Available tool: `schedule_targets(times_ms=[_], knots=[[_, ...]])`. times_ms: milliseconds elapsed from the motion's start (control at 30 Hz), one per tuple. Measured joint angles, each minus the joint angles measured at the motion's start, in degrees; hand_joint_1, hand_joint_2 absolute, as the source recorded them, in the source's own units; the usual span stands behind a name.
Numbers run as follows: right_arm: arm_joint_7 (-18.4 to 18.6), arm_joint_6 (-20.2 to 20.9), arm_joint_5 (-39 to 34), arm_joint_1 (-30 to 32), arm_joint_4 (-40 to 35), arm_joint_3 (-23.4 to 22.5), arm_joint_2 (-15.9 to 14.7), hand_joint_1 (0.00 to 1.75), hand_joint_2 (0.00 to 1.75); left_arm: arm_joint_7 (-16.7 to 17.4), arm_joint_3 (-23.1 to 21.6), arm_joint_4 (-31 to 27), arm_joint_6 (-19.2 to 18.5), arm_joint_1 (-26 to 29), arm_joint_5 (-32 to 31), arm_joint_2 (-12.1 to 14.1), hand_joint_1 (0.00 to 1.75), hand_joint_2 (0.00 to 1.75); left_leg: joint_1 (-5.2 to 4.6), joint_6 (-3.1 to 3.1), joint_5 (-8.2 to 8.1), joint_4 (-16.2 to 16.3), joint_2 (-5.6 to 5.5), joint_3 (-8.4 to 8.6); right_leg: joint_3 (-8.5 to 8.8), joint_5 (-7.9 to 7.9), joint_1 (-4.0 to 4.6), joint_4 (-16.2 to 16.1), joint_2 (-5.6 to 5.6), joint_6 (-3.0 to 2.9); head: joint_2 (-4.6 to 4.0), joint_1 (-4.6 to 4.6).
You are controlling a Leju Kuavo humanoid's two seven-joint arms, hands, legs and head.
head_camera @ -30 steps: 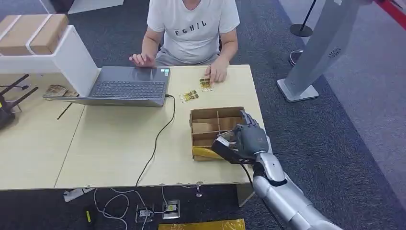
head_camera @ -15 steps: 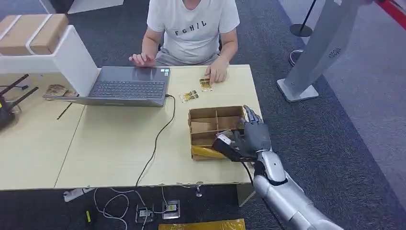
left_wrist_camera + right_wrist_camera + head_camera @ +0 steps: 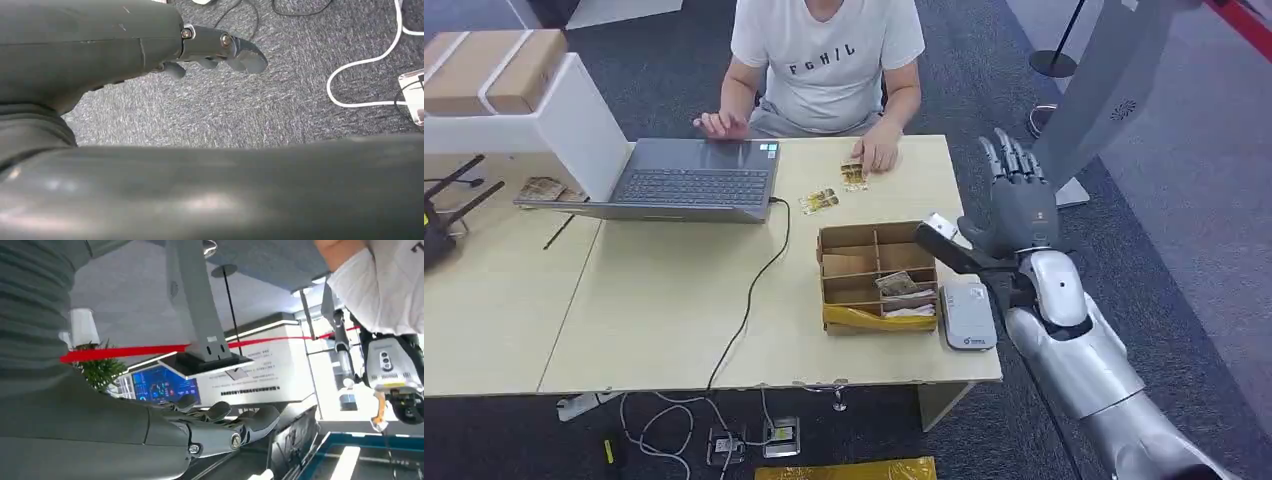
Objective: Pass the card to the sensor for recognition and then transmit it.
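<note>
The pale wooden table (image 3: 654,300) carries everything, and the divided cardboard box (image 3: 825,262) near its right end is the landmark here. A person (image 3: 824,60) in a white T-shirt sits at the far edge of the table, beyond the box. An open grey laptop (image 3: 689,180) lies to the left of the box and further back, with a black cable running past the box's left side to the near edge.

The robot's right hand (image 3: 1016,212) is raised in the air just to the right of the box, past the table's right edge. Its fingers (image 3: 220,432) are stretched out straight and close together, and its thumb reaches towards the box's back right corner. A small pale piece (image 3: 939,223) sits at the end of the black camera mount on the wrist. That is not a card.

The left hand (image 3: 220,47) hangs over grey carpet (image 3: 250,110), fingers loosely extended and holding nothing.

The white sensor (image 3: 967,315) lies flat on the table, touching or just beside the box's right wall at its near corner. Loose cards (image 3: 896,285) lie in a near right compartment of the box. Two small gold card sets (image 3: 819,200) lie on the table behind the box, the further one under the person's hand (image 3: 879,152).
</note>
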Motion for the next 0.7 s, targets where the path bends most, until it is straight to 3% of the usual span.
schedule_targets(times_ms=[300, 333, 500, 533, 667, 700], knots=[[-0.04, 0.09, 0.66, -0.01, -5.27, -2.54, -1.49, 0.0, 1.75, 0.02, 0.0, 0.0, 0.09, -0.01, 0.04, -0.07, 0.0, 0.0, 0.0, 0.0, 0.0, 0.0, 0.0, 0.0, 0.0, 0.0, 0.0, 0.0, 0.0, 0.0, 0.0, 0.0], [-0.04, 0.22, 0.68, -0.04, -5.62, -2.63, -1.64, 0.0, 0.0, 0.07, 0.0, 0.0, 0.15, -0.01, 0.24, -0.07, 0.0, 0.0, 0.0, 0.0, 0.0, 0.0, 0.0, 0.0, 0.01, 0.0, 0.0, 0.0, 0.0, 0.0, 0.0, 0.0], [-0.02, 0.55, 0.55, -0.09, -5.99, -2.69, -1.84, 0.0, 0.0, 0.13, 0.0, 0.0, 0.22, 0.0, 0.33, -0.07, 0.0, 0.0, 0.0, 0.0, 0.0, 0.0, 0.0, 0.0, 0.01, 0.0, 0.0, 0.0, 0.0, 0.0, 0.0, 0.0], [0.0, 0.61, 0.5, -0.1, -6.05, -2.69, -1.86, 0.0, 1.75, 0.13, 0.0, 0.0, 0.24, 0.0, 0.33, -0.07, 0.0, 0.0, 0.0, 0.0, 0.0, 0.0, 0.0, 0.0, 0.01, 0.0, 0.0, 0.0, 0.0, 0.0, 0.0, 0.02], [0.04, 2.22, -1.48, -0.12, -7.08, -3.02, -2.25, 0.0, 1.75, 0.31, 0.0, 0.0, 0.46, 0.0, 0.46, -0.04, 0.0, 0.0, 0.0, 0.0, 0.0, 0.0, 0.0, 0.0, 0.01, 0.0, 0.0, 0.0, 0.0, 0.0, 0.0, 0.0], [0.67, 7.33, -8.16, -0.11, -8.72, -3.41, -2.54, 0.0, 1.75, 0.46, 0.0, 0.0, 0.48, -0.01, 0.9, 0.0, 0.0, 0.0, 0.0, 0.0, 0.0, 0.0, 0.0, 0.0, 0.0, 0.0, 0.0, 0.0, 0.01, 0.0, 0.0, 0.02]])
